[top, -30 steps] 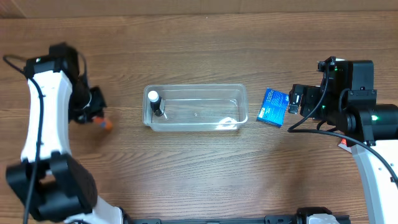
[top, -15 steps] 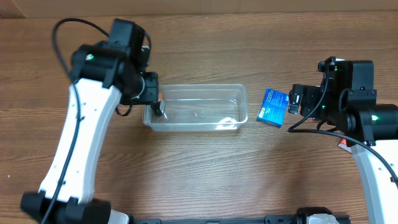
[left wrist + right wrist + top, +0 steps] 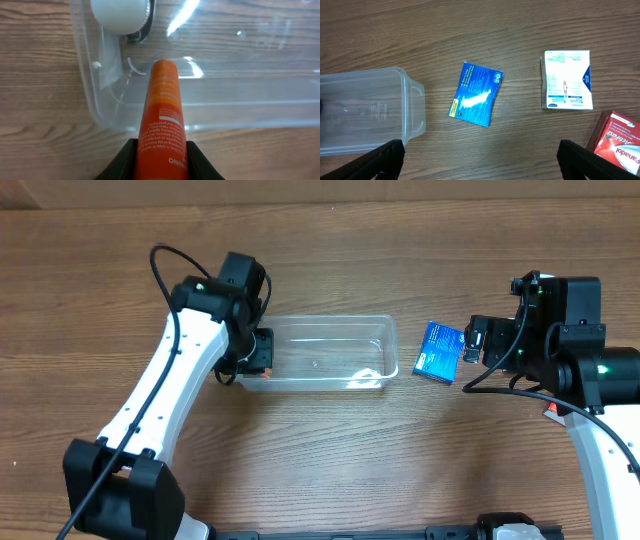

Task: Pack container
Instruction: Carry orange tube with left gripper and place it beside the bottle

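The clear container (image 3: 345,352) lies in the middle of the table. It also shows in the left wrist view (image 3: 235,102) and the right wrist view (image 3: 365,112). My left gripper (image 3: 256,352) (image 3: 161,152) is shut on an orange tube (image 3: 161,110) and holds it over the container's left end, tip pointing inward. A white-capped bottle (image 3: 121,11) stands in that left end; the arm hides it in the overhead view. My right gripper (image 3: 472,340) (image 3: 480,157) is open and empty, above the table right of the container.
A blue box (image 3: 438,352) (image 3: 476,101) lies flat just right of the container. A white box (image 3: 566,80) and a red box (image 3: 619,142) lie further right, under the right arm in the overhead view.
My left arm has swung from the table's left side to the container's left end, carrying the orange tube. The right arm has not moved.
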### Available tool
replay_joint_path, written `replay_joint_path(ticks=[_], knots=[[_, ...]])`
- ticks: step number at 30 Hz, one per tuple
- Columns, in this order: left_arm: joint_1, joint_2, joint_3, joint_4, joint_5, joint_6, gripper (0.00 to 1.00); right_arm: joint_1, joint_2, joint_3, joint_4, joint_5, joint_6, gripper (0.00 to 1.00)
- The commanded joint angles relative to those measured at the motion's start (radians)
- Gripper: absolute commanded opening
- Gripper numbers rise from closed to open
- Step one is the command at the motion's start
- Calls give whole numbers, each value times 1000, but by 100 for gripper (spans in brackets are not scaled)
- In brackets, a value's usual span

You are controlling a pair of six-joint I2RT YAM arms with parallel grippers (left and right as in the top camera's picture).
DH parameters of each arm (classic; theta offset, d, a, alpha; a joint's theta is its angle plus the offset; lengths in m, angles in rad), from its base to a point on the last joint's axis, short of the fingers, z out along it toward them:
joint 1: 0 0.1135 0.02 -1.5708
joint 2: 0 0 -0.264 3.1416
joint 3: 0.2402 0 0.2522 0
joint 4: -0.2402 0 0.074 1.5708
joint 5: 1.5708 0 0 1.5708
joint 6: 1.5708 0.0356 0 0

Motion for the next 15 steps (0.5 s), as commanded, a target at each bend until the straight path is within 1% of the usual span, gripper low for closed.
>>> replay_joint_path(ticks=[1, 6, 12, 13, 14, 15], knots=[[26, 32, -24, 28, -29, -13, 4, -3, -9, 30, 1, -2, 2, 100], [28, 90, -24, 45, -64, -10, 4, -3, -9, 30, -2, -2, 2, 100], [28, 171, -24, 53, -60, -9, 4, -3, -9, 30, -2, -2, 2, 100], [28, 176, -24, 53, -59, -9, 6, -3, -9, 30, -2, -2, 2, 100], [28, 178, -24, 53, -55, -4, 9, -3, -9, 30, -2, -2, 2, 100], [28, 178, -24, 53, -55, -2, 18, -3, -9, 30, -2, -2, 2, 100]])
